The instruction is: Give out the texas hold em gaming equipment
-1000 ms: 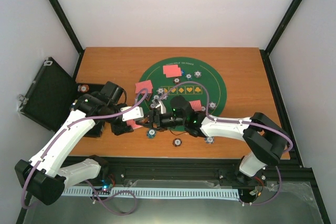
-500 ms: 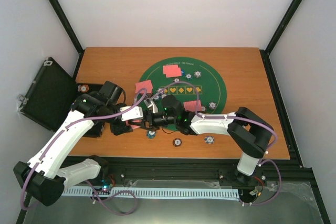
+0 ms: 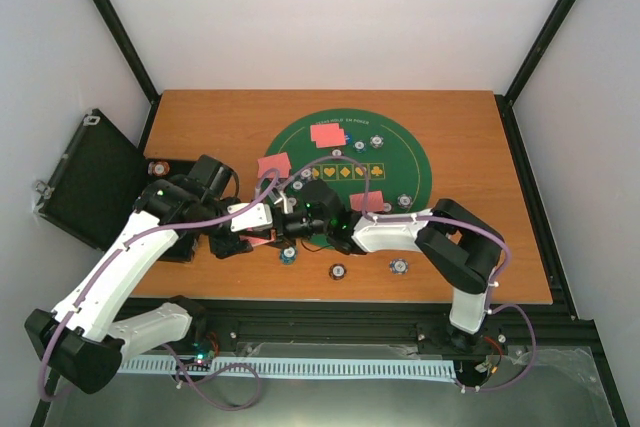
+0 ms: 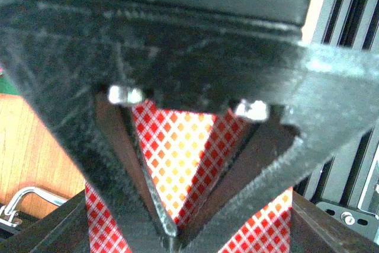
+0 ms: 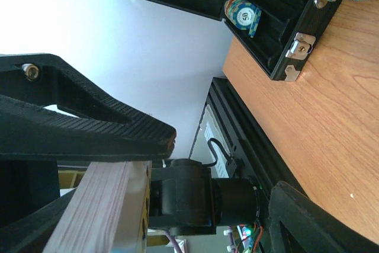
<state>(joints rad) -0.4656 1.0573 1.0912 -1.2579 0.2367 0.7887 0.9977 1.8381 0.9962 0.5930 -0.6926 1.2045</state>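
Status: left gripper [image 4: 170, 229] was pinched tight on the deck of red-backed diamond-patterned playing cards [image 4: 177, 146], held beside the round green felt mat [image 3: 400, 162], near-left edge. The right gripper [image 3: 282, 230] had jaws spread at the deck's edge. Judged best: nip only the top card, pull straight off.

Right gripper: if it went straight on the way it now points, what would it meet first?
Most likely the deck of cards gripped by the left gripper, directly ahead of the right gripper; depth is unclear.
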